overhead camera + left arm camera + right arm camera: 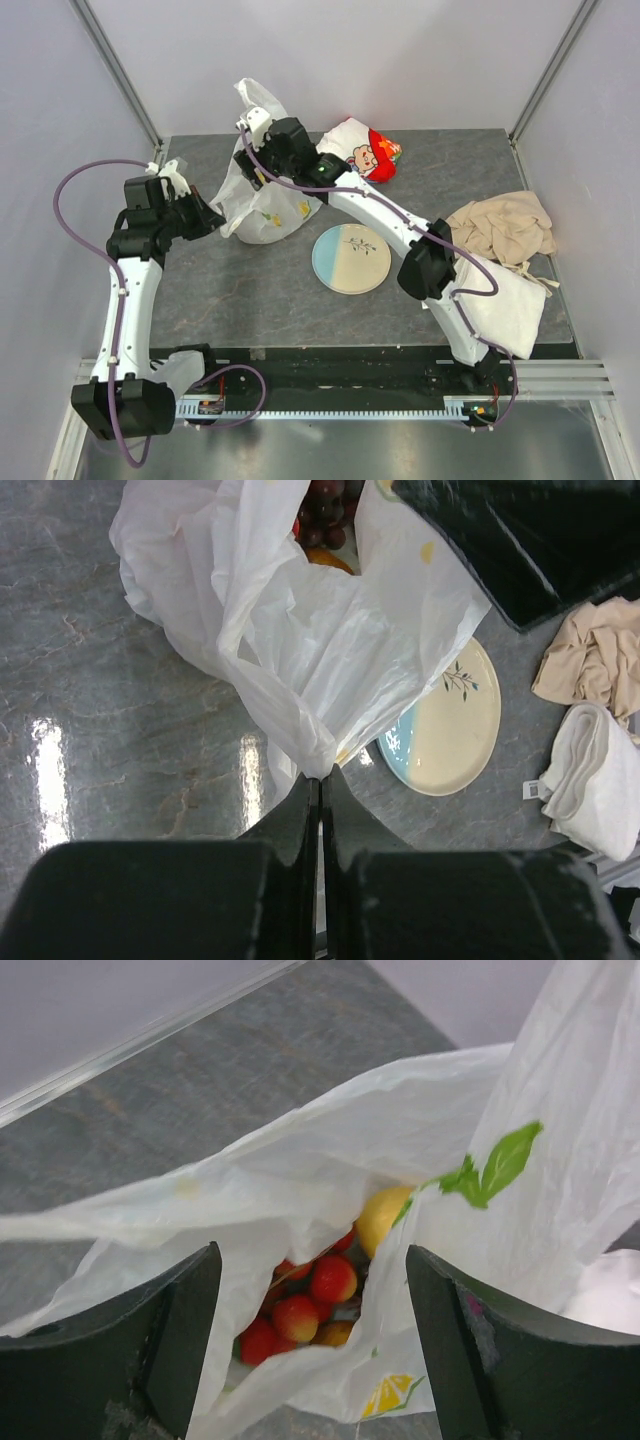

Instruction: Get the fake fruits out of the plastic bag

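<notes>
The right gripper [310, 1260] hung spread above the crinkly white plastic bag [300, 1160], small glossy fake fruits [315, 1295] directly below; the left gripper [320, 782] pinched its edge.

Crinkly white plastic bag [262, 215] stands open, red and yellow fake fruits [322, 1285] inside.

Centre of top view: dark grey veined stone-look tabletop [250, 290], glossy, with bright white light reflections [48, 770] at left of left-wrist view. Upper area: plain pale lilac walls [350, 60], edged by slanted aluminium frame posts [114, 65]. Lower edge: slotted silver metal rail [335, 406].
</notes>
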Controlling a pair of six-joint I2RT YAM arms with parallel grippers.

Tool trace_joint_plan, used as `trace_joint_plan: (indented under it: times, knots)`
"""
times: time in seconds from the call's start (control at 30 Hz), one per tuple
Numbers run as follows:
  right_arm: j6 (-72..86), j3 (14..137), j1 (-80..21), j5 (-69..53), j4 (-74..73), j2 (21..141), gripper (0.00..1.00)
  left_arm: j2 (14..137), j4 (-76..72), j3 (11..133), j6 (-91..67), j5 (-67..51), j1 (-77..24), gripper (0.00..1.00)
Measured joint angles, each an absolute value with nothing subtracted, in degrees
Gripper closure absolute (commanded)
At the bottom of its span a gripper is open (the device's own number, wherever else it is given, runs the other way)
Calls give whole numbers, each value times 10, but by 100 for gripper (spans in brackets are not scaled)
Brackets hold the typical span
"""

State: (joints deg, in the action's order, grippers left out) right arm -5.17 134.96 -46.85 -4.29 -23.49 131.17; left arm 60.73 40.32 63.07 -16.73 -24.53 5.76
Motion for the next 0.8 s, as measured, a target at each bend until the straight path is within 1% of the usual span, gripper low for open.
trace_joint_plan:
  times: [0.1, 0.4, 0.57, 0.63, 0.77, 0.8]
  knots:
    - [-62, 1364, -484, 30, -210, 1324, 17, 597, 410, 624, -164, -245, 58, 98]
    - [-105, 1389, -492, 168, -137, 1330, 18, 589, 411, 618, -153, -245, 58, 98]
    - [-146, 1390, -481, 225, -84, 1335, 15, 583, 411, 618, -149, -245, 58, 98]
    - [-157, 1393, -476, 230, -52, 1344, 16, 578, 411, 616, -147, -245, 58, 98]
    - [-170, 1393, -467, 232, -3, 1372, 23, 573, 411, 615, -143, -245, 58, 98]
    - [-172, 1394, -466, 238, 7, 1380, 26, 573, 411, 615, -142, -245, 58, 98]
